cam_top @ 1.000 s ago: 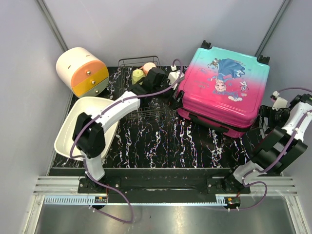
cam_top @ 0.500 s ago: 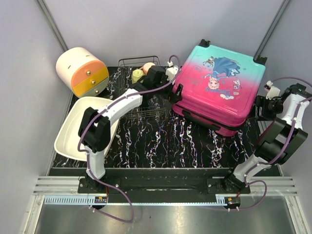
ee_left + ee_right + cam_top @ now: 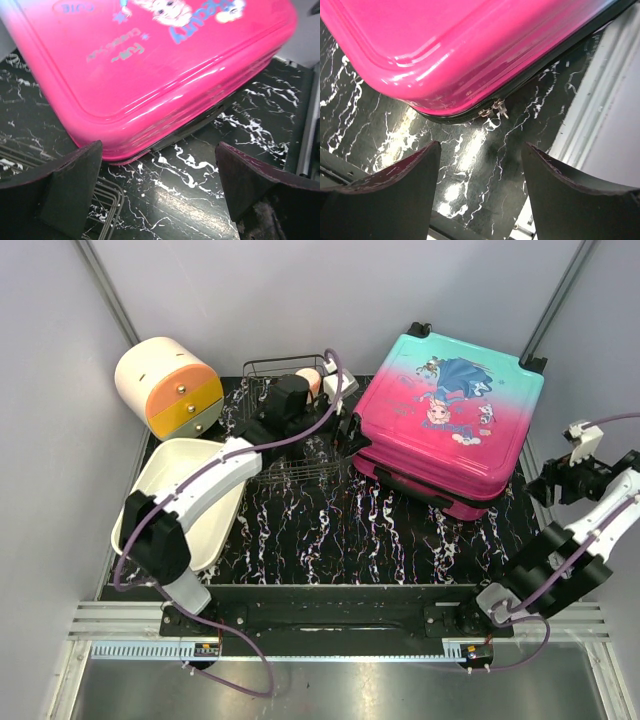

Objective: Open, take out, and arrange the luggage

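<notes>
Top external view: the luggage (image 3: 445, 430) sits at the far right of the table (image 3: 330, 520), lid down and apparently shut, so opening, emptying and arranging all look undone. Left gripper (image 3: 350, 428) hangs spread and empty just beside its left corner. Right gripper (image 3: 481, 150), fingers apart and grasping nothing, hovers near the zipper pulls (image 3: 496, 108) at its near-right corner, suggesting step 1, unzipping, is at hand.

The luggage (image 3: 150, 95) lid bears print, upside down in the left wrist view: "CUTE" in an oval at eleven o'clock, "FUN" near centre, and larger blue letters ending "EAUTY" at one o'clock. The smaller words are blurred.
</notes>
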`<action>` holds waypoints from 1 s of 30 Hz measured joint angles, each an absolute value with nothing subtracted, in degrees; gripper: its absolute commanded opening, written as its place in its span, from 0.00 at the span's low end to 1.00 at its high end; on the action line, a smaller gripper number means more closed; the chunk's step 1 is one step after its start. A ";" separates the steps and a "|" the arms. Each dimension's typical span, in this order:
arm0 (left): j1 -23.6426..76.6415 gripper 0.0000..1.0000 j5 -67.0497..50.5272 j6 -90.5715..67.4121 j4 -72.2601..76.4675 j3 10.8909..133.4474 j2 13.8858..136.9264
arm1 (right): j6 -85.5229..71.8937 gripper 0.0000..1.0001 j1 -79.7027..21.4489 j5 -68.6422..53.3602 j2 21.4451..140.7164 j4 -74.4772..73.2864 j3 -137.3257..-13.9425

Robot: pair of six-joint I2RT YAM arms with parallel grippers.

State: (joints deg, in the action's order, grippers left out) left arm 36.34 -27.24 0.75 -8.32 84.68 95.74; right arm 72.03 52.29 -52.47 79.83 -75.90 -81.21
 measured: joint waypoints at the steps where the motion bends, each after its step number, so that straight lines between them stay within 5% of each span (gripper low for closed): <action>1: 36.34 0.99 -28.01 0.95 -7.46 83.77 94.35 | 74.54 0.74 52.56 -53.12 80.99 -76.20 -80.36; 8: 36.51 0.99 -30.89 4.38 -6.79 79.35 89.08 | 83.61 0.58 52.69 -52.14 88.79 -76.09 -72.79; 16: 36.51 0.99 -32.62 9.43 -12.43 79.35 87.24 | 93.10 0.52 53.04 -51.99 86.11 -71.75 -62.35; 30: 36.51 0.99 -34.61 12.21 -4.32 68.34 83.02 | 111.07 0.47 52.84 -57.39 92.64 -71.33 -66.04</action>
State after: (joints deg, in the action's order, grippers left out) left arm 36.51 -34.61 12.21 -4.32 68.34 83.02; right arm 111.07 52.84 -57.39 92.64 -71.33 -66.04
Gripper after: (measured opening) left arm 0.991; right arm 0.477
